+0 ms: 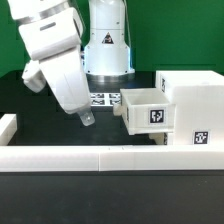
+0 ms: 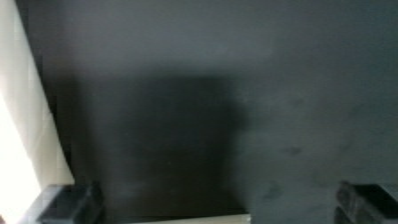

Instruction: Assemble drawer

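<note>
The drawer's tall white box shell [image 1: 196, 98] stands at the exterior view's right, with tags on its front. One white tray [image 1: 148, 112] with a tag sticks out of the shell's open face towards the left. A second tray shows beneath it, nearly shut. My gripper [image 1: 86, 118] hangs over the black table to the left of the tray, apart from it. In the wrist view the gripper [image 2: 217, 206] is open and empty, with only the dark fingertips [image 2: 68, 204] showing over bare black table.
The marker board [image 1: 105, 98] lies behind the gripper near the robot base. Low white border blocks run along the front [image 1: 100, 158] and the left [image 1: 8, 125]. A white edge [image 2: 15, 100] shows at one side of the wrist view.
</note>
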Tool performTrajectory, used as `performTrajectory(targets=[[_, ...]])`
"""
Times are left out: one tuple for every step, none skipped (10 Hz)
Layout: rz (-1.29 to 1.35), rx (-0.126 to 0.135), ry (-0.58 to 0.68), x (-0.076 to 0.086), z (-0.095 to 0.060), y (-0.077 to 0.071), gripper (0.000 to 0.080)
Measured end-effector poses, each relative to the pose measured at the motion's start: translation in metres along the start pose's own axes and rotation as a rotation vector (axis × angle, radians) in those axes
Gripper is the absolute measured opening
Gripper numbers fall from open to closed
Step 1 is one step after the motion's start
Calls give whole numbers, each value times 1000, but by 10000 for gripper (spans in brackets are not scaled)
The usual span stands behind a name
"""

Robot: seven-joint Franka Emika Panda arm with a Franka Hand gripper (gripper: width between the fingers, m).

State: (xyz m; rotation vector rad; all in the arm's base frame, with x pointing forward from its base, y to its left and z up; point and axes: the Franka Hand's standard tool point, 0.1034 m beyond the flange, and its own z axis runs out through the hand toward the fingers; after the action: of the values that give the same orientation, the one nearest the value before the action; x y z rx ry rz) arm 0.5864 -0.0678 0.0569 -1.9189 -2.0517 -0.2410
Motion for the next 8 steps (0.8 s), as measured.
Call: performTrajectory(targets=[[-14,-15,-2,8,1,5,649],[-31,-49,-11,15,0,14,649],[-29,-55,-12,18,-1,16,649],[-26,-55,-12,16,-1,16,649],[-25,-55,-12,15,-1,16,649],[-25,-55,-12,15,-1,16,649],[-35,-59,-13,16,0,16,649],[-71,-72,-15,19,2,17,649]])
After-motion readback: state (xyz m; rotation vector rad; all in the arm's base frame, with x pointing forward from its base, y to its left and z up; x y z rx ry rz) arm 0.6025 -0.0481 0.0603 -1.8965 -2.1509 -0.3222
